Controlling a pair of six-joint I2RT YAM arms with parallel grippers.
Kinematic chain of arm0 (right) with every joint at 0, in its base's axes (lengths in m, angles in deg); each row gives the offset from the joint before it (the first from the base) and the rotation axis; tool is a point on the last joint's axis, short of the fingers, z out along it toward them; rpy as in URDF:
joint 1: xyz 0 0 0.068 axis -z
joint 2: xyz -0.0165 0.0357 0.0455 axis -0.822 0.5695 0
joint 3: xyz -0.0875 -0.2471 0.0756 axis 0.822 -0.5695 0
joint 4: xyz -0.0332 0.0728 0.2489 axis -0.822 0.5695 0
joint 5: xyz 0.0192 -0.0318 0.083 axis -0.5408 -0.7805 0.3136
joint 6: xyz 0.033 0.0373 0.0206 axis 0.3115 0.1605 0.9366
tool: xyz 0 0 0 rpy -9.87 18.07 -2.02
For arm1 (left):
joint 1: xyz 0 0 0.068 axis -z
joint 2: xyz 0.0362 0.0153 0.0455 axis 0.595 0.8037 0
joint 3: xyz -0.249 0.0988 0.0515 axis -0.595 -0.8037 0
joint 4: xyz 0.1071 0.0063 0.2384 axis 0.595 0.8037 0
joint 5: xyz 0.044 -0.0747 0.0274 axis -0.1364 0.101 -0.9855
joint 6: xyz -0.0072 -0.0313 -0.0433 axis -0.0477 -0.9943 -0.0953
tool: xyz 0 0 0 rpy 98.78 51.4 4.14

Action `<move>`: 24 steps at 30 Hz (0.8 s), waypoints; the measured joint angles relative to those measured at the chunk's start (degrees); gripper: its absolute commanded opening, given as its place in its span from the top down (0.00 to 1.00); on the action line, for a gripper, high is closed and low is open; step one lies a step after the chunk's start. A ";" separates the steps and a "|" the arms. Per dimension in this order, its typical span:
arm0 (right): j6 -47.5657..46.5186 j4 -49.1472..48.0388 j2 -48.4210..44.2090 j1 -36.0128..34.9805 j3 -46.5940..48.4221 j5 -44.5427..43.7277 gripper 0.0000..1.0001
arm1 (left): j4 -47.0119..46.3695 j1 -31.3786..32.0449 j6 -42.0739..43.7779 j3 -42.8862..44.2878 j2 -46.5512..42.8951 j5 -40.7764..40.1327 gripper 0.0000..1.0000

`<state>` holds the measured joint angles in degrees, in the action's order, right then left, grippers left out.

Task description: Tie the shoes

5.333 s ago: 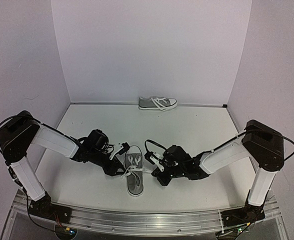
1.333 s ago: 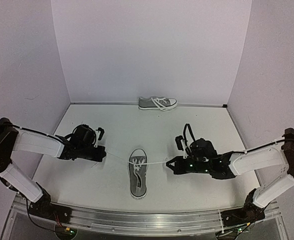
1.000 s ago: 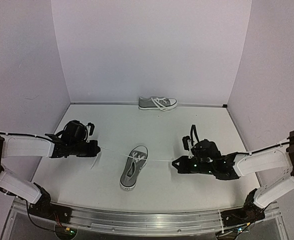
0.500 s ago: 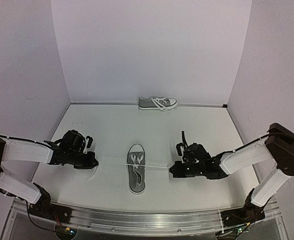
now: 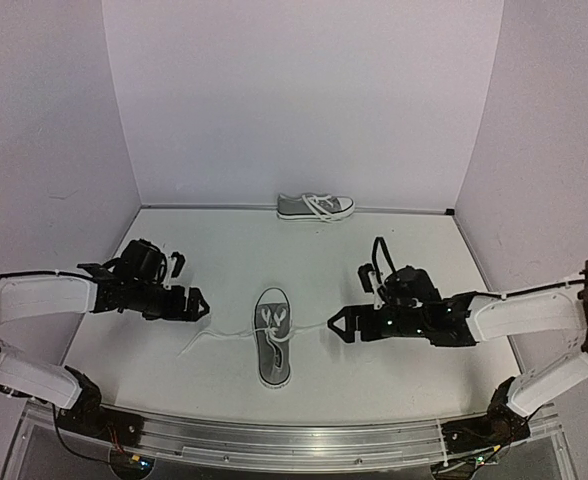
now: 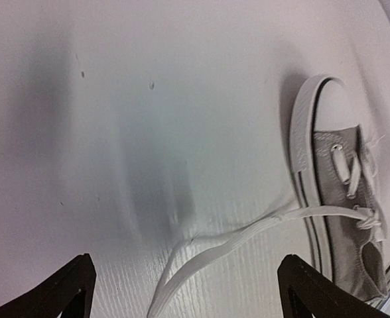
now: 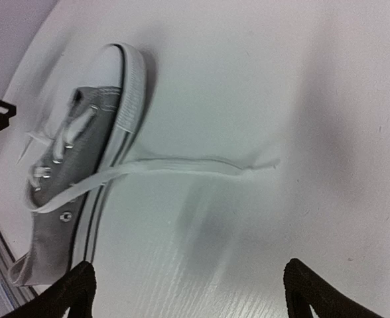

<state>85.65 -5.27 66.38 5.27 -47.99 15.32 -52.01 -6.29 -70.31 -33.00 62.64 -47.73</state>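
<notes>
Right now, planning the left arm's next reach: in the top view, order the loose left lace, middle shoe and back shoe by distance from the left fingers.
1. Loose left lace, just beside the left fingers.
2. Middle shoe, centre, right of them.
3. Back shoe, far back.

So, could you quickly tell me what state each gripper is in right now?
Left gripper: open, holding nothing; a lace lies loose in front of it.
Right gripper: open, holding nothing; the other lace lies loose in front of it.
</notes>
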 measured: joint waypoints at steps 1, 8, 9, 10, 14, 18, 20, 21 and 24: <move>-0.96 0.19 -2.42 0.00 0.02 -0.03 0.02 | 0.73 0.00 0.51 0.64 -1.99 -0.63 0.00; -9.97 0.30 -12.49 0.00 3.20 -2.08 0.02 | 0.61 0.00 1.45 4.32 -15.13 -10.17 0.00; -11.32 0.23 -12.87 0.00 4.15 -2.54 0.02 | 0.43 0.00 1.41 4.34 -16.92 -11.63 0.00; -12.51 0.18 -12.92 0.00 5.16 -3.42 0.02 | 0.20 0.00 1.43 4.39 -18.42 -13.23 0.00; -15.53 0.23 -10.62 0.00 11.55 -8.99 0.02 | -1.94 -0.20 5.52 4.57 -22.60 -14.08 0.00; -19.14 0.44 -4.13 0.14 21.53 -10.61 0.02 | -2.89 0.75 11.41 6.10 -18.46 -6.42 0.01; -20.72 0.43 -1.45 0.17 24.58 -9.21 0.02 | -2.63 3.55 14.24 7.54 -12.96 -5.35 0.00; -21.41 0.46 -0.27 0.17 25.53 -8.11 0.02 | -2.15 5.62 15.57 8.40 -9.64 -5.25 0.00; -23.30 1.45 2.52 0.17 26.20 -4.62 0.02 | 0.86 11.05 19.58 11.43 1.06 -4.68 0.00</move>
<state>62.35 -3.82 68.90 5.44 -21.79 10.70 -51.15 4.75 -50.72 -21.57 63.71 -52.41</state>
